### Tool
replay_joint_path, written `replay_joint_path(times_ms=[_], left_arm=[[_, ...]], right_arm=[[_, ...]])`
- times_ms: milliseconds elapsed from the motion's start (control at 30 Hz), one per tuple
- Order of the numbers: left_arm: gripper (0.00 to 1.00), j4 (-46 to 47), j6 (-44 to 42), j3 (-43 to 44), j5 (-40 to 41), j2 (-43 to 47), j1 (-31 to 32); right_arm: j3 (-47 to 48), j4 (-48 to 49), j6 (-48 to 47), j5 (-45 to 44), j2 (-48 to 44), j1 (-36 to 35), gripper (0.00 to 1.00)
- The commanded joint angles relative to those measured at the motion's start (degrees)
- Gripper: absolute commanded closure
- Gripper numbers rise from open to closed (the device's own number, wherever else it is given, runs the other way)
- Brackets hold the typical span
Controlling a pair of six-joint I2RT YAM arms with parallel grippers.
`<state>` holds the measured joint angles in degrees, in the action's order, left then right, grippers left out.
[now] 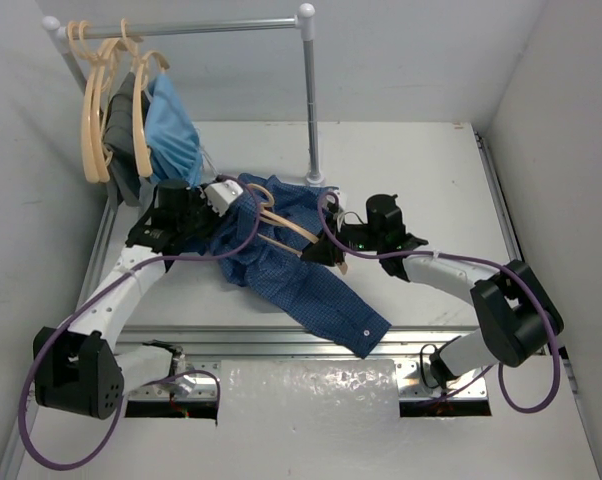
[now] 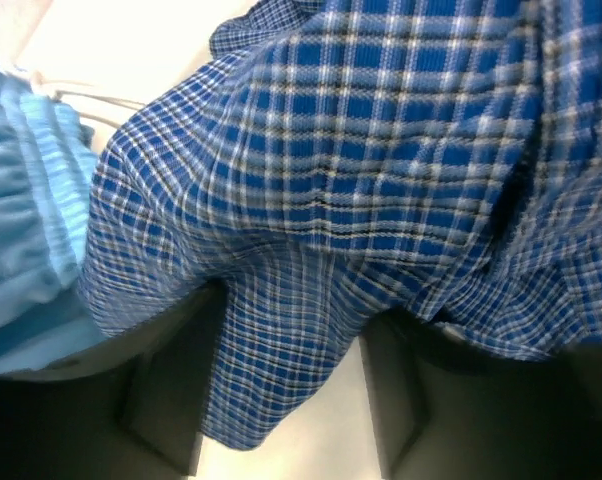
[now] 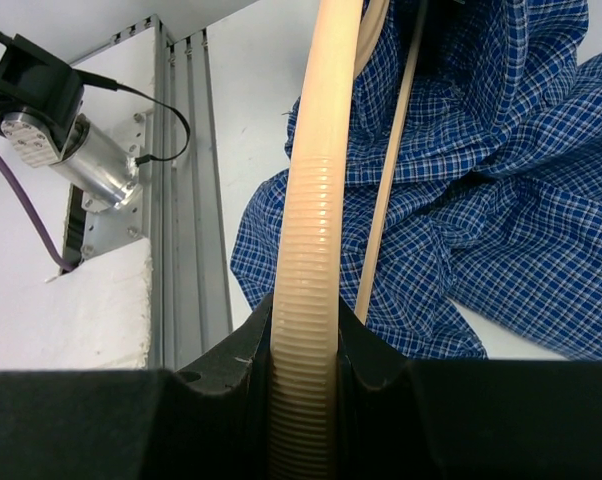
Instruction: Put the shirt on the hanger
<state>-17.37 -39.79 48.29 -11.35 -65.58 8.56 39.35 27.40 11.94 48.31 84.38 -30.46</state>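
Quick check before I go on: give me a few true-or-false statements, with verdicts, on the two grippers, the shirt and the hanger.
1. The right gripper is shut on the hanger. True.
2. The shirt hangs from the rail. False: it lies crumpled on the table.
3. Shirt cloth sits between the fingers of the left gripper. True.
4. The held hanger is hooked on the rail. False: it is off the rail, lying across the shirt.
5. A light-blue garment hangs at the rail's left end. True.
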Motion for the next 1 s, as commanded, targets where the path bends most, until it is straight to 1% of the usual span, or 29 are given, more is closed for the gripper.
replay_joint_path(times_ms=[0,33,67,133,167,300,367,500,667,700,733,767,800,833,900,967], left_arm=[[0.69,6.80,2.79,-0.22,-0.96,-0.24,0.23],[0.94,7.86,3.40,0.22,2.79,-0.86,0.23],[1.00,8.48,4.71,0.83,5.09,-1.12,0.06],[1.00,8.14,4.37,2.85,7.83,-0.69,-0.21],[1.00,7.79,3.59,3.56,7.84,-0.08,-0.47],[1.00,5.59,-0.28,5.93,5.47,4.49,-0.47],[1.00,3.50,-1.87,8.04,5.64,4.59,-0.47],[1.00,-1.79,-4.33,11.99,2.40,4.06,-0.47],[0.99,-3.90,-7.40,13.93,0.20,5.11,-0.47],[0.97,-4.51,-7.75,14.72,-2.07,5.37,-0.47],[0.91,-6.00,-9.15,15.33,-4.01,5.29,-0.47],[0.88,-9.67,-10.12,16.12,-8.38,5.11,-0.47],[0.82,-10.84,-11.96,16.13,-9.81,5.20,-0.38],[0.80,-12.33,-12.59,15.61,-10.87,5.29,-0.47],[0.76,-13.22,-14.16,14.99,-10.45,5.29,-0.38],[0.75,-14.80,-15.66,14.29,-9.04,5.81,-0.38]], right_arm=[[3.10,1.87,-1.66,2.13,-1.24,0.14,1.00],[3.71,1.70,-1.75,2.22,-0.97,0.14,1.00],[4.06,1.17,-1.92,2.83,-0.27,0.14,1.00],[5.03,0.12,-2.62,3.54,0.26,0.14,1.00],[5.29,-1.28,-3.41,4.41,0.43,0.22,1.00],[7.40,-5.94,-6.05,7.40,0.35,0.22,1.00],[7.93,-8.13,-7.11,8.81,0.00,0.14,1.00],[9.51,-10.69,-8.34,10.22,-0.01,0.14,1.00],[8.99,-11.23,-8.87,11.54,-0.53,0.05,1.00],[8.29,-10.36,-8.09,11.28,-0.71,0.05,1.00],[7.94,-8.00,-7.47,11.01,-0.88,0.05,1.00],[7.41,-6.84,-6.85,10.92,-0.97,0.05,1.00],[7.23,-5.70,-5.54,10.84,-0.88,0.05,1.00],[7.23,-4.04,-5.09,10.84,-0.88,0.05,1.00],[7.23,-2.62,-3.95,11.10,-0.71,0.05,1.00],[7.58,-2.09,-4.03,10.84,-0.36,0.05,1.00]])
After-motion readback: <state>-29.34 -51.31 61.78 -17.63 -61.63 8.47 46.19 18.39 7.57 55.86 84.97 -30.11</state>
